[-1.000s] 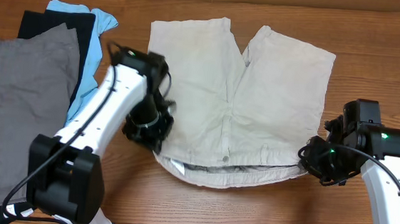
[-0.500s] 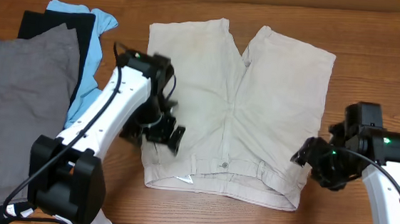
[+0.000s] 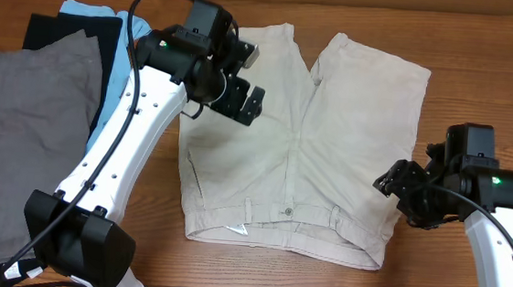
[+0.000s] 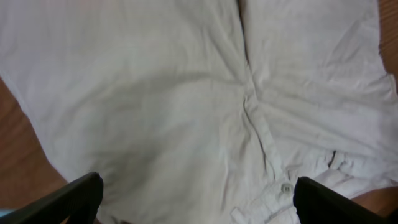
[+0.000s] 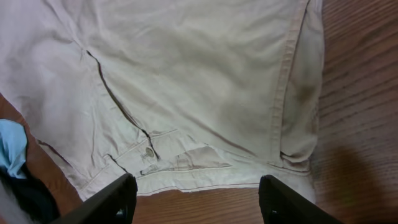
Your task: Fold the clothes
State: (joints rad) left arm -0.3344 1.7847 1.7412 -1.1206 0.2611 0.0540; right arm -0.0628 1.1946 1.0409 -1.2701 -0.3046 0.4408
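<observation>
- The beige shorts (image 3: 330, 140) lie flat mid-table, with the waistband near and both legs pointing far.
- The left gripper (image 3: 248, 79) hovers over the left leg, its fingers spread wide and empty.
- The right gripper (image 3: 397, 193) hangs at the shorts' right edge, its fingers also apart and holding nothing.
- At the left, grey shorts (image 3: 19, 134) overlap a black garment (image 3: 73, 33) and a light blue garment (image 3: 132, 28).
- The left arm (image 3: 128, 143) crosses over the light blue garment and hides part of it.

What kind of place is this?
Probably a robot lab workbench: a left gripper and right gripper hover open by beige shorts spread on a wooden table, with a stack of other clothes alongside.
</observation>
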